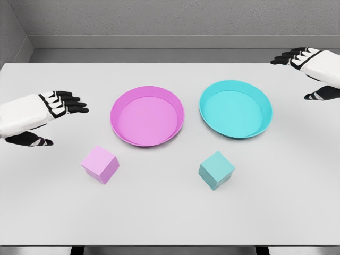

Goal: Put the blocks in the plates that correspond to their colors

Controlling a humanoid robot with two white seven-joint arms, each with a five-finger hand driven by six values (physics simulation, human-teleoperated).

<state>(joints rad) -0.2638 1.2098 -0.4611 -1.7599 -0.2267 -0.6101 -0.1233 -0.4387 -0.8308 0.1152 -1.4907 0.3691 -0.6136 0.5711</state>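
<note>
- Blocks are seen on the white tabletop [170, 223], 2 in number, both untouched: the pink block [100, 164] lies near the front left, the teal block [216, 170] near the front right.
- Each block is set just in front of the plate of its own color: the pink plate [147, 116] behind the pink block, the teal plate [236, 109] behind the teal one. Both plates are seen to hold nothing, and they stand side by side without touching.
- The left hand [45, 114] is held over the tabletop at the left edge, fingers stretched out and relaxed, nothing gripped; it is well apart from the pink block.
- The right hand [313, 69] is raised at the far right, fingers likewise spread and holding nothing, well apart from the teal block.
- No step of the task is judged to be done yet; 2 placements remain.
- The blocks are judged to be rigid, light cubes with smooth flat faces, so slipping is likely to be a greater concern than crushing.
- A grip across 2 opposite side faces is suggested, thumb against fingers; both cubes sit turned at an angle, so the wrist would need to be aligned to the faces first.
</note>
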